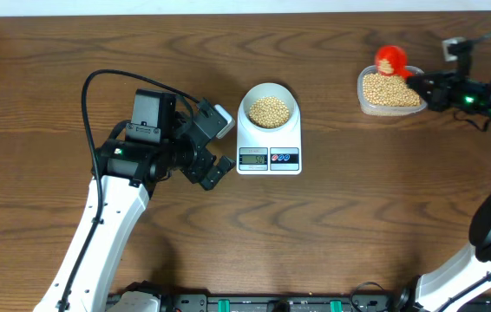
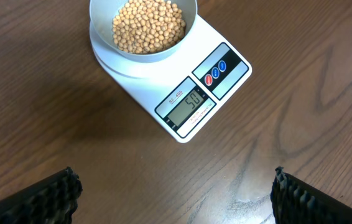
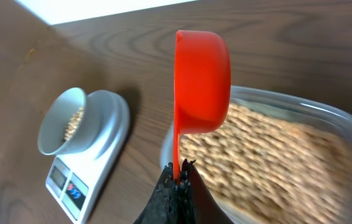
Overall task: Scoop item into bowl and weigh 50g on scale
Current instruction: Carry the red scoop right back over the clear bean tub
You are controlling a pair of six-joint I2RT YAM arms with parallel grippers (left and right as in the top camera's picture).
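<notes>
Roughly mid-table: small round pale blue-white bowl (image 1: pixel 248 102) sat on the flat white digital kitchen scale (image 1: pixel 269 158), holding small tan-yellow beans (image 1: pixel 269 111).
Scale display showed 50. Left gripper (image 1: pixel 222 145) hung just beside the scale's left edge, jaws spread wide, grasping nothing. Right gripper (image 3: pixel 177 180) was clamped on the handle of a red plastic scoop (image 3: pixel 202 81), held open side up over a clear plastic tub (image 3: pixel 325 112) of more beans, well apart from the scale.
</notes>
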